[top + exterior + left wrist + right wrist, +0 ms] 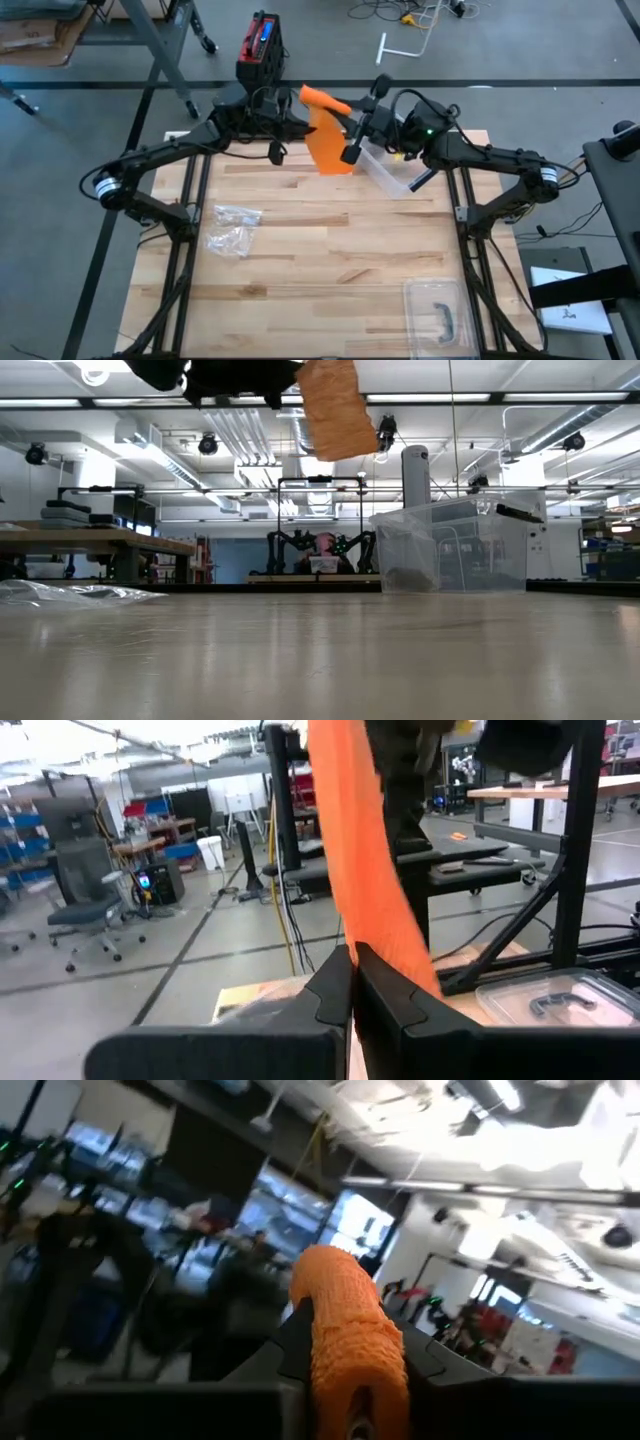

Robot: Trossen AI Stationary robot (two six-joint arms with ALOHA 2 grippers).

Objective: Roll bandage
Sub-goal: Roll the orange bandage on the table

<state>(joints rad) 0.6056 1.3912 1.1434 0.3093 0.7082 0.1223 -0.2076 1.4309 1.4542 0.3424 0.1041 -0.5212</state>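
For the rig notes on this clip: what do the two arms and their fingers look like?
Both arms are dark, jointed tubes with black cables looped along them. The left arm and right arm each carry a pale ring band near the outer joint. A green light glows near the right wrist. The left gripper's fingers are black and angular.

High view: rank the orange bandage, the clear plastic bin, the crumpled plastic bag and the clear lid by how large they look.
1. Clear lid.
2-3. Orange bandage and clear plastic bin: unsure, since the bandage is held up nearer the camera and the right arm covers part of the bin.
4. Crumpled plastic bag, though close to those two.
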